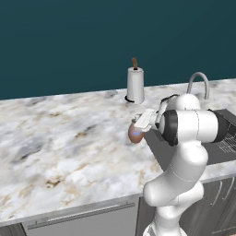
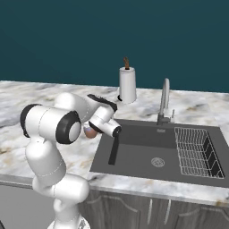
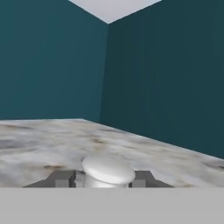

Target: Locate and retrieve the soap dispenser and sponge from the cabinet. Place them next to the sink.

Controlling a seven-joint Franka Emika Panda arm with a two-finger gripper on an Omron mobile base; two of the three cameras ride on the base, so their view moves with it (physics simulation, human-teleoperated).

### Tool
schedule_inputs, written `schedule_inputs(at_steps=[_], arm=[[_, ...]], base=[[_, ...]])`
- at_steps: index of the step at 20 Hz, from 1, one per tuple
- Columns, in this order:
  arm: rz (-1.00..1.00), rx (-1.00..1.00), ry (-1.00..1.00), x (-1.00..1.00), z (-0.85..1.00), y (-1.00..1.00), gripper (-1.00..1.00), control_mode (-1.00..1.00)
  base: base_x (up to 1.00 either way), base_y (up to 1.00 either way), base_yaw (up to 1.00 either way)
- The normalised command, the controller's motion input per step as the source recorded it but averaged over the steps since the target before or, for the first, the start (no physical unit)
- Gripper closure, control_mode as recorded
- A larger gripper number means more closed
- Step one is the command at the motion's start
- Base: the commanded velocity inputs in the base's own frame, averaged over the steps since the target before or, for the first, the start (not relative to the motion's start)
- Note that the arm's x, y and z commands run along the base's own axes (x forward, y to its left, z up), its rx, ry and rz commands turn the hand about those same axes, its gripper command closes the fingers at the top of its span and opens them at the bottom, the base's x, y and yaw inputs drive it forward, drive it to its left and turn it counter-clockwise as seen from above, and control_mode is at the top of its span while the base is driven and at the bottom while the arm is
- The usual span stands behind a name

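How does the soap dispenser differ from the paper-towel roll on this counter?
The soap dispenser is a small, bulbous reddish-brown bottle; the paper-towel roll is a taller white cylinder. The dispenser sits at the sink's left edge with the hand around its pump top; the roll stands free by the back wall. Both are upright on the marble counter.

A teal wall (image 1: 69, 41) stands behind my marble counter (image 1: 60, 143). A paper-towel roll (image 1: 135, 85) stands near the wall. Grey base cabinets (image 2: 147, 210) sit below. In my hand view, two teal walls meet at a corner under a pale ceiling (image 3: 111, 8).
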Motion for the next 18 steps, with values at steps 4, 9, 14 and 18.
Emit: schedule_inputs(at_steps=[4, 9, 14, 18], arm=[[0.02, 0.0, 0.0, 0.0, -0.06, 0.05, -1.0, -1.0], [0.0, 0.01, 0.02, 0.0, -0.09, 0.0, -1.0, -1.0], [0.0, 0.0, 0.01, 0.0, -0.04, 0.0, -1.0, -1.0], [0.0, 0.0, 0.03, 0.0, 0.0, -0.02, -1.0, -1.0]], base=[[0.0, 0.0, 0.0], [0.0, 0.0, 0.0], [0.0, 0.0, 0.0], [0.0, 0.0, 0.0]])
